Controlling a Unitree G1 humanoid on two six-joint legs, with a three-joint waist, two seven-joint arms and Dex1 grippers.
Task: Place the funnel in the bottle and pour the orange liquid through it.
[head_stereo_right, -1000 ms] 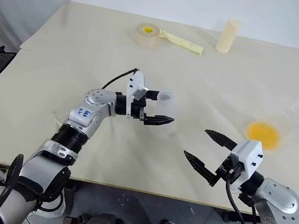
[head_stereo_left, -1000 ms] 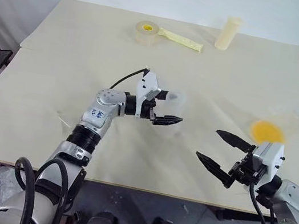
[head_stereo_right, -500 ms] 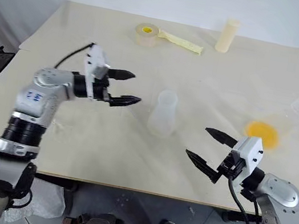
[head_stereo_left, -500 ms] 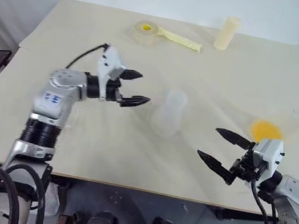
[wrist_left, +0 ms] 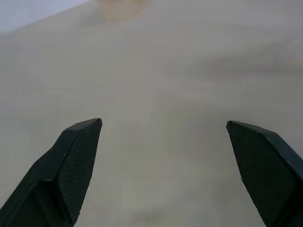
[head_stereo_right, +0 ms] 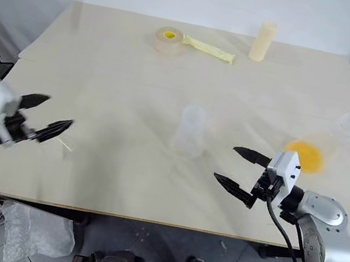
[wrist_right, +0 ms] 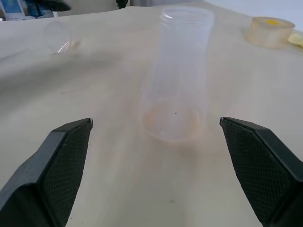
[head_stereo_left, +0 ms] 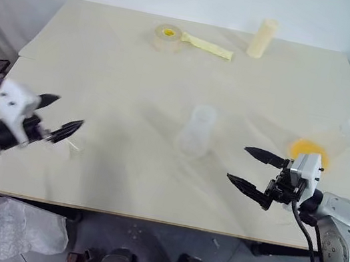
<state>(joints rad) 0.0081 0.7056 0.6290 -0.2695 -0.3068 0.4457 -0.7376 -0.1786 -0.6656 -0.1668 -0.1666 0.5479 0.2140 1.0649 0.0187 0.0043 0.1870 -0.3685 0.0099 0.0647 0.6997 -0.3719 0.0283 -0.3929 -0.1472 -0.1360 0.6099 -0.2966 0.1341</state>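
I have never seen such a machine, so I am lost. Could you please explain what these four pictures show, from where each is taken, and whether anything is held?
This is a humanoid robot with two arms, each ending in a pincer of two black fingers. Two pictures come from cameras in its head, looking down over a beige table; the other two come from each wrist, looking along that pincer's fingers. The left pincer and the right pincer stand open and hold nothing. On the table: a clear plastic cup in the middle, a clear conical flask with orange liquid in its base near the right pincer, a small clear funnel near the left pincer, and at the far side a yellow-centred tape roll and a cream cylinder.
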